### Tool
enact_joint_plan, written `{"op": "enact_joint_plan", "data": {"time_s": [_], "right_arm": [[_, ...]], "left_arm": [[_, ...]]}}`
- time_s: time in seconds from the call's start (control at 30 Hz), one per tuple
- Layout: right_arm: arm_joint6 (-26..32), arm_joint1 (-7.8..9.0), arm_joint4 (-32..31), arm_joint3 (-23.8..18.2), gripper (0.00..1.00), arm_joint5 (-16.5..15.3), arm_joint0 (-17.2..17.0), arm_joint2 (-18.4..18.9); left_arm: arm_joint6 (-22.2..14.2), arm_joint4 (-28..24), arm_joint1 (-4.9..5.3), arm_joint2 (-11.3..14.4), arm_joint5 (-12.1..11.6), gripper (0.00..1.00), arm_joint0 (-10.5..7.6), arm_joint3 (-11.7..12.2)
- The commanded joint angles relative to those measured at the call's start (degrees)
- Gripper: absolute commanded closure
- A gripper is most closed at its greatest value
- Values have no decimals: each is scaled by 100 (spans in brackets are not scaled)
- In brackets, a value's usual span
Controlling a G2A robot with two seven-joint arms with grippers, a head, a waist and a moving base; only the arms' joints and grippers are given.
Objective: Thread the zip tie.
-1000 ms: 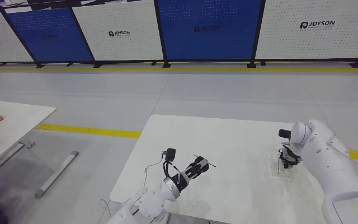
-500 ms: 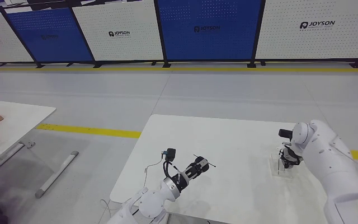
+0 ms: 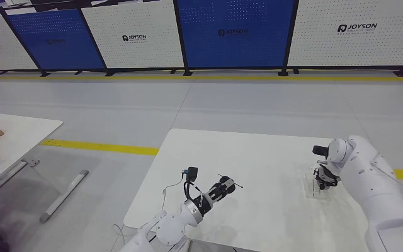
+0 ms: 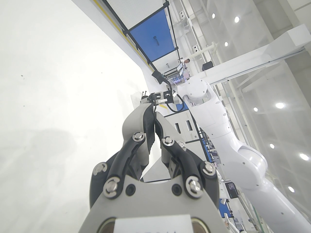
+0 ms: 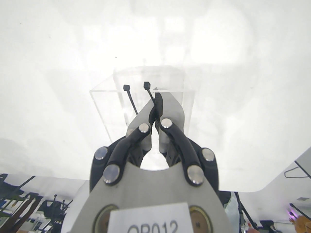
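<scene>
Your right hand (image 5: 155, 99) clenched on black plastic zip tie (image 5: 148, 89), upright in clear acrylic box (image 5: 99, 107), right side of white counter (image 3: 264, 157). Lower centre, your left hand (image 3: 228, 186) clamps thin black strip (image 3: 240, 186). Threading apparently not begun.

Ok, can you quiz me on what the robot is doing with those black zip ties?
1. True or false: the right gripper is wide open.
2. How many zip ties stand in the clear box? A one, B two, C five.
3. Fill in: the left gripper hangs over a white ____.
Key: 1 false; 2 B; 3 table.
</scene>
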Motion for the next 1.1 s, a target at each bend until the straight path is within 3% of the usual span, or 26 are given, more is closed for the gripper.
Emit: {"op": "enact_joint_plan", "data": {"time_s": [0.0, 0.7, 1.07], "right_arm": [[6, 1, -9, -18, 90, 25, -8, 0], [43, 30, -99, -160, 85, 288, -54, 19], [-26, 70, -84, -220, 85, 159, -49, 76]], "left_arm": [[0, 0, 0, 0, 0, 100, 0, 0], [0, 0, 0, 0, 0, 100, 0, 0], [0, 0, 0, 0, 0, 100, 0, 0]]}}
